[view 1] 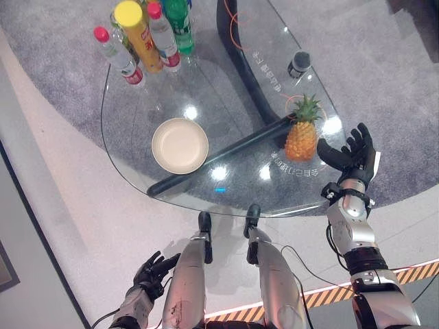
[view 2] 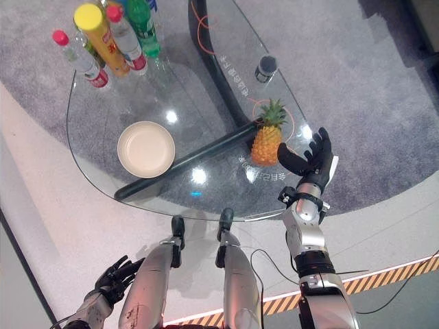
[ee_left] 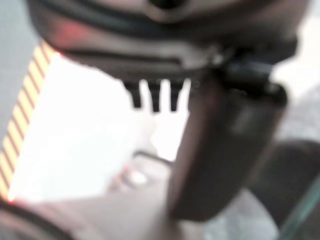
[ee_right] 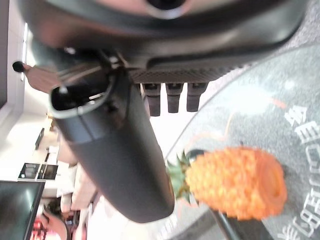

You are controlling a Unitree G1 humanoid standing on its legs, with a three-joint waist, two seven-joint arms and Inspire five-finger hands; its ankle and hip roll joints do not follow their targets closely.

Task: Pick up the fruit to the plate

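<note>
on the glass table (view 1: 137, 171), toward its right side, a pineapple (view 1: 302, 134) lies on its side with its green crown pointing to the far side. just to its right the right hand (view 1: 351, 156) is held with fingers spread and straight, the thumb reaching toward the fruit's lower side; from the head views it looks very close to the pineapple, and i cannot tell whether the thumb touches it. the right wrist view shows the thumb (ee_right: 120, 160) beside the pineapple's crown end, the fingers not curled round anything.

left of the middle of the table lies a round cream plate (view 1: 180, 145) with nothing on it, well apart from the pineapple. at the far left corner a cluster of bottles stands upright: a clear bottle with a red cap (view 1: 118, 56), a yellow bottle (view 1: 138, 35), a second clear bottle with a red cap (view 1: 163, 40) and a green bottle (view 1: 179, 25). what they hold i cannot tell. a small dark round object (view 1: 299, 64) sits at the far right edge of the glass.

the left hand (view 1: 152, 273) hangs low at the near left, below the table's edge, fingers loosely relaxed and holding nothing.
</note>
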